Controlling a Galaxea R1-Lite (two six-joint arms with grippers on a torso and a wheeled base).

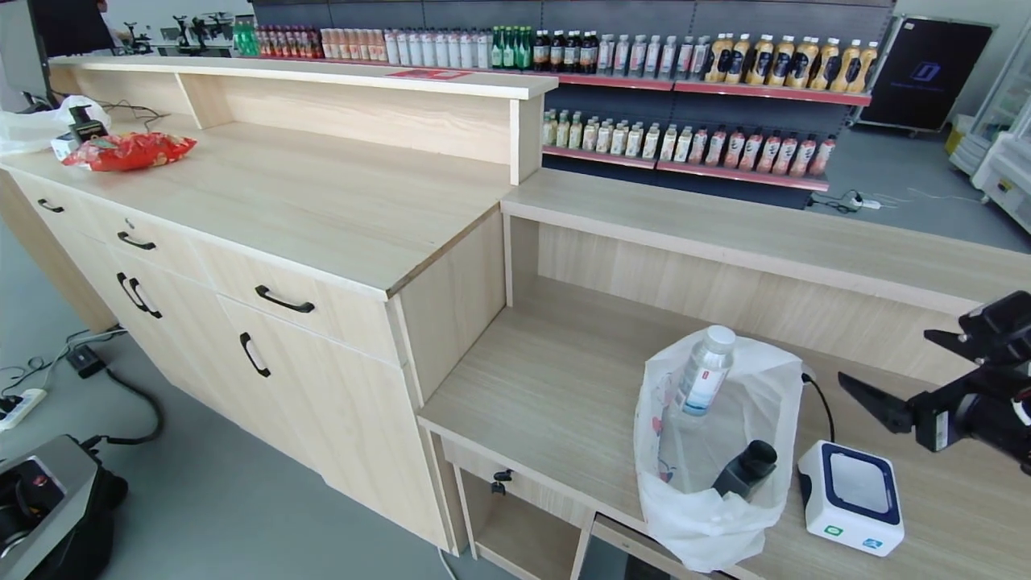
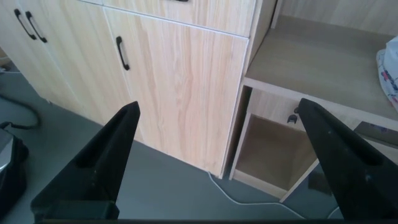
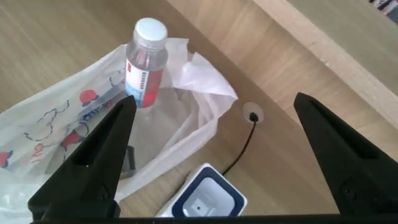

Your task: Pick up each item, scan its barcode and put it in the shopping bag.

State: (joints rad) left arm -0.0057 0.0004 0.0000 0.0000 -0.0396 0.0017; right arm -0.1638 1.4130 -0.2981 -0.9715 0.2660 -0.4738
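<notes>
Head view first: the shopping bag (image 1: 709, 499) sits open on the lower counter (image 1: 548, 387). A water bottle (image 1: 703, 370) leans inside it with its cap poking over the rim. There's also a dark item (image 1: 745, 469) I can't make out, down near the front. The scanner (image 1: 852, 497) is just beside the bag, on my right side. My right gripper (image 1: 883, 354) hangs over the counter near the scanner, fingers spread wide with nothing between them. A red snack bag (image 1: 129, 151) lies well apart, way over on the upper counter (image 1: 322, 201) (right by a white plastic bag (image 1: 32, 129)).

Left wrist view: my left gripper (image 2: 219, 104) is spread wide too, holding nothing, out over the floor in front of the cabinet doors (image 2: 180, 81).

Right wrist view: same spread fingers (image 3: 93, 162), with the bottle, bag and scanner below them. A cable (image 3: 239, 149) runs from the scanner to a hole in the counter.
</notes>
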